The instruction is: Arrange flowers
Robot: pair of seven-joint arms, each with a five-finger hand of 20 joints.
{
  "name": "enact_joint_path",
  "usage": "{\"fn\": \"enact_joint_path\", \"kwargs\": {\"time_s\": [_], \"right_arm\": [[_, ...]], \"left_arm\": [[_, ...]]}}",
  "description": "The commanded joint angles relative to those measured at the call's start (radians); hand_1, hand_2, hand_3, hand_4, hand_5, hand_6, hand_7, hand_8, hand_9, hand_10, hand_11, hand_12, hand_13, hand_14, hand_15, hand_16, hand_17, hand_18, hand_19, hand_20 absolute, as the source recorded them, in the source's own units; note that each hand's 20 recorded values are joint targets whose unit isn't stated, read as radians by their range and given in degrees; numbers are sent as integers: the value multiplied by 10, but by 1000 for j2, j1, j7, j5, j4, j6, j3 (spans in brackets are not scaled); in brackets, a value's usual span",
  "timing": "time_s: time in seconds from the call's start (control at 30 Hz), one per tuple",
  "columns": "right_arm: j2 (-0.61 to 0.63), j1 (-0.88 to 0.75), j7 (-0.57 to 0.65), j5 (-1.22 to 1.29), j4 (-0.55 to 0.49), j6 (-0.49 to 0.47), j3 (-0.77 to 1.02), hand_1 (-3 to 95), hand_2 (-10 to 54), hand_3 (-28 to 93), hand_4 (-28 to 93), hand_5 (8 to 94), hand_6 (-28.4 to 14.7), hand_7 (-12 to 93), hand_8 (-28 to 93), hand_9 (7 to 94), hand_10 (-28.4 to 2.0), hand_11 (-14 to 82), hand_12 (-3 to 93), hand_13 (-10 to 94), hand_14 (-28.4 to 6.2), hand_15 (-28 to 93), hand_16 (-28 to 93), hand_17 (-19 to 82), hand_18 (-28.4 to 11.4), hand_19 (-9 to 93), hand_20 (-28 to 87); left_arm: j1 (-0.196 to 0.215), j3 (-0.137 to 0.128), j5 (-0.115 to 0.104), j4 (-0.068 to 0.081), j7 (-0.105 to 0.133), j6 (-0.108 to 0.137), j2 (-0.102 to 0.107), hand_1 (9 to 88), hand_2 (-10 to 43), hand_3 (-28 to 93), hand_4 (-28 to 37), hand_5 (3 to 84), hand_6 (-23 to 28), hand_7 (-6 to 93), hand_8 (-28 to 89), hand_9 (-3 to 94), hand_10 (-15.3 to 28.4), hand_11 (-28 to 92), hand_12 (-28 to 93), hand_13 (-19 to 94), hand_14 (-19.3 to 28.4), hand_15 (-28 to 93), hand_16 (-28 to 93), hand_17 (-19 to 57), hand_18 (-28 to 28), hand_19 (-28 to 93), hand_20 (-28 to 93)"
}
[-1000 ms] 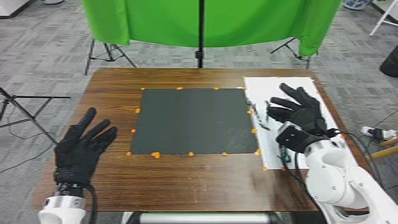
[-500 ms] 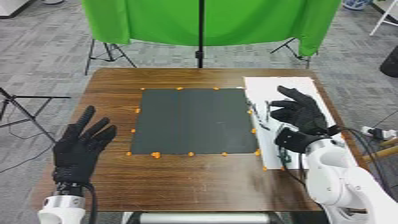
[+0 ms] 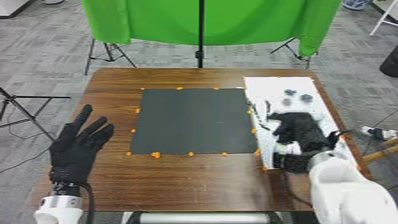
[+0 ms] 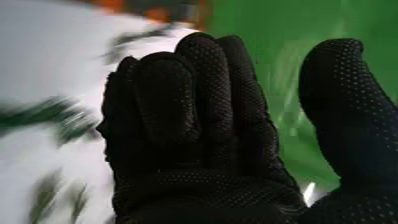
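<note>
The bench (image 3: 200,187) is brown wood with visible grain. A dark grey mat (image 3: 191,120), nearly square, lies flat near the middle of the surface. Orange markers (image 3: 155,155) are spaced around the mat's edges, with the largest at the near edge. A white sheet (image 3: 259,89) lies lengthwise from far to near, just beside the mat's right edge. The sheet extends past the mat at both ends; its right side runs near the bench's right edge.
</note>
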Motion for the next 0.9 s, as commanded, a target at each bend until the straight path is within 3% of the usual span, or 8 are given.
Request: {"fn": "enact_joint_path", "kwargs": {"time_s": [0.03, 0.3, 0.53, 0.63, 0.67, 0.9], "right_arm": [[-1, -48, 508, -838, 36, -74, -31, 345, -54, 747, -259, 645, -45, 202, -133, 683, -151, 551, 179, 679, -116, 742, 149, 396, -220, 864, 220], [9, -94, 574, -930, 18, -105, -17, 350, -62, 738, -254, 652, -45, 200, -132, 695, -145, 538, 177, 691, -111, 739, 155, 407, -221, 882, 197], [4, -108, 556, -930, 12, -85, -9, 356, -69, 733, -250, 654, -44, 200, -130, 697, -142, 538, 181, 694, -111, 738, 160, 408, -222, 893, 177], [8, -148, 540, -934, -2, -53, 18, 359, -73, 732, -249, 657, -43, 202, -130, 700, -142, 538, 181, 695, -110, 738, 161, 408, -222, 895, 171], [11, -149, 549, -951, -1, -54, 18, 359, -73, 732, -249, 658, -43, 202, -131, 701, -142, 538, 182, 696, -110, 738, 162, 408, -222, 895, 170], [18, -124, 561, -920, 23, -140, 4, 358, -78, 734, -248, 656, -42, 200, -131, 701, -143, 537, 183, 697, -110, 737, 165, 409, -221, 898, 162]], "left_arm": [[-1, -15, 11, 1, -33, -3, -22, 200, 67, 742, -283, 342, 32, 108, -101, 330, 189, 197, 126, 237, 282, 464, -54, -70, 284, 471, 259], [-1, -23, 20, 1, -44, -10, -35, 202, 66, 745, -283, 341, 32, 110, -101, 330, 190, 200, 127, 238, 283, 465, -55, -68, 284, 461, 285], [2, -17, 11, 3, -29, -2, -23, 202, 65, 746, -283, 341, 33, 110, -101, 330, 191, 200, 126, 238, 283, 466, -55, -67, 284, 451, 305], [0, -18, 14, 3, -37, -2, -30, 203, 65, 747, -283, 341, 33, 111, -101, 330, 191, 201, 127, 238, 283, 466, -56, -66, 284, 446, 314], [2, -15, 11, 3, -30, 0, -23, 203, 65, 747, -283, 341, 32, 111, -102, 330, 191, 201, 127, 238, 283, 466, -56, -66, 284, 445, 316], [1, -12, 4, 2, -24, 7, -13, 204, 64, 749, -283, 341, 32, 112, -102, 330, 190, 202, 126, 238, 283, 466, -56, -64, 284, 437, 334]]}}
